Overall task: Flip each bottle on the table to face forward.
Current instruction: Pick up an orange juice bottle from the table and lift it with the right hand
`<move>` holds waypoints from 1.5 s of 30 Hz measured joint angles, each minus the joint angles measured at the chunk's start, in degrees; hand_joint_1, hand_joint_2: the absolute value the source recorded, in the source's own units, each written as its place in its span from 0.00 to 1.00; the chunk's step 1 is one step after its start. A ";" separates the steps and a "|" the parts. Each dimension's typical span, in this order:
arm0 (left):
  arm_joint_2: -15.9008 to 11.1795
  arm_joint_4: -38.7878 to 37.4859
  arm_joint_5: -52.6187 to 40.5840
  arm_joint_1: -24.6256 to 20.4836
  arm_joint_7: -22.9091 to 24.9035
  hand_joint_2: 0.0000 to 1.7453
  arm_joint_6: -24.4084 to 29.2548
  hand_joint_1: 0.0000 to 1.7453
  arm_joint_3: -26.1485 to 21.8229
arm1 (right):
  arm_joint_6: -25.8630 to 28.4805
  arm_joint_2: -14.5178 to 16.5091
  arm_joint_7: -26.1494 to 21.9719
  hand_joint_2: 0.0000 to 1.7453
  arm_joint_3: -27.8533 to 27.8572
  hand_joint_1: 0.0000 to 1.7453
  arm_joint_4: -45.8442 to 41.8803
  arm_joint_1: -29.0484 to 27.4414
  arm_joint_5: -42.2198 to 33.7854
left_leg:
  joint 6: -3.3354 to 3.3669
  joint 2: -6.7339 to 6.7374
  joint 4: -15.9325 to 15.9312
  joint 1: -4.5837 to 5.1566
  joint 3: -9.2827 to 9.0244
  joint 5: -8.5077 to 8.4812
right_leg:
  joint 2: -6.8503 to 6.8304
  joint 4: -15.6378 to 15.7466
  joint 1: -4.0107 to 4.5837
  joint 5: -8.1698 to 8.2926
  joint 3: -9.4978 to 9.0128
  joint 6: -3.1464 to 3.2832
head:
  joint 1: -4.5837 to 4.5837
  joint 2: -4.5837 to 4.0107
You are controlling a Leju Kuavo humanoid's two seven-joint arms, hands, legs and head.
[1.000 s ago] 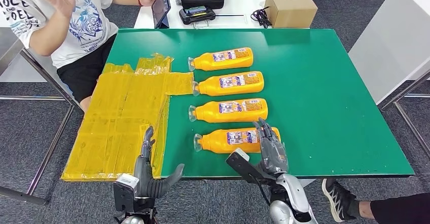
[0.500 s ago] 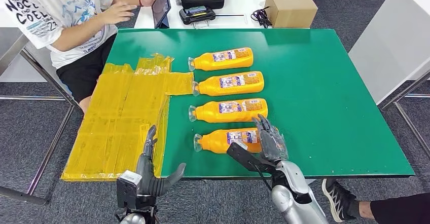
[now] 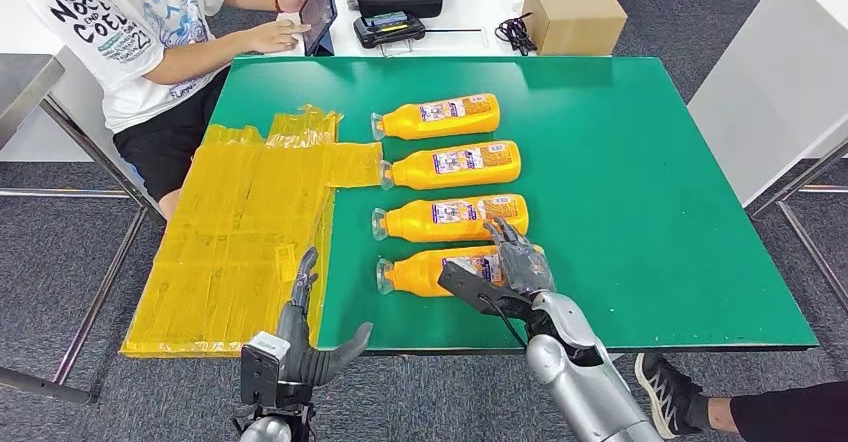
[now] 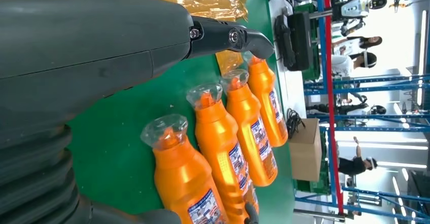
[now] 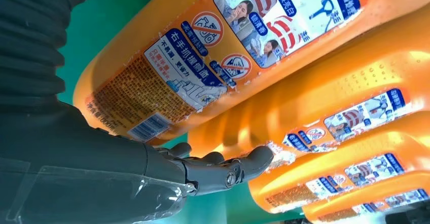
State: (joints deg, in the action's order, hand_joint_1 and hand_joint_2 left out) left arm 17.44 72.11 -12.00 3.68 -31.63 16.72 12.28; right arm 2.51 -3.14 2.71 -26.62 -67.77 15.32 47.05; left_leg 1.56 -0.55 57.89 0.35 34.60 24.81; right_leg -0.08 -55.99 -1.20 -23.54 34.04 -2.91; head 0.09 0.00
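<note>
Robot hand over nearest bottle

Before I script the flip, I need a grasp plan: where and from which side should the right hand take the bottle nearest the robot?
Grip the nearest bottle across its broad labelled body, near the base end, coming from the near table edge where the right hand already rests. It lies on its side, its capped neck toward the yellow bags; the next bottle lies close behind it, so the far side looks tight.
</note>
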 joint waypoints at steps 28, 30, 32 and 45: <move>0.00 -3.67 0.59 -2.31 -0.03 1.00 -1.87 0.00 0.04 | -5.16 1.08 -1.67 1.00 -5.72 0.45 12.14 8.33 -5.50 | 0.00 0.06 0.01 0.00 -0.27 0.00 | 0.03 0.02 0.00 0.01 -0.22 -0.01 | -0.01 0.00; 0.00 -3.90 0.74 -2.44 -0.05 1.00 -2.00 0.00 0.04 | -5.41 0.95 -1.83 1.00 -6.19 0.72 12.78 8.78 -5.88 | 0.00 0.08 0.01 0.00 -0.33 0.00 | 0.03 0.02 0.00 0.01 -0.27 -0.01 | -0.01 0.00; 0.00 -4.10 0.82 -2.56 -0.09 1.00 -2.10 0.00 0.05 | -5.59 0.84 -1.95 1.00 -6.66 0.81 13.25 9.14 -6.08 | 0.01 0.08 0.01 0.00 -0.39 0.00 | 0.03 0.02 0.00 0.01 -0.33 -0.01 | 0.00 0.00; -0.02 -4.88 1.26 -3.09 -0.17 1.00 -2.16 0.00 0.26 | -6.51 0.23 -2.13 1.00 -9.03 0.89 15.49 11.19 -7.24 | 0.01 0.08 0.01 0.00 -0.56 0.02 | 0.04 0.02 0.00 0.01 -0.48 -0.01 | -0.01 0.00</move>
State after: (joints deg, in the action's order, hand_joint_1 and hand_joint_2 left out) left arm 17.42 67.22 -10.74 0.59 -31.80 14.56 12.54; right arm -4.00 -2.91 0.58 -35.65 -52.28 26.51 39.81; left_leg 1.58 -0.47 57.89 0.35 34.04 24.83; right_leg -0.05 -55.97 -1.20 -23.53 33.56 -2.92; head 0.08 0.00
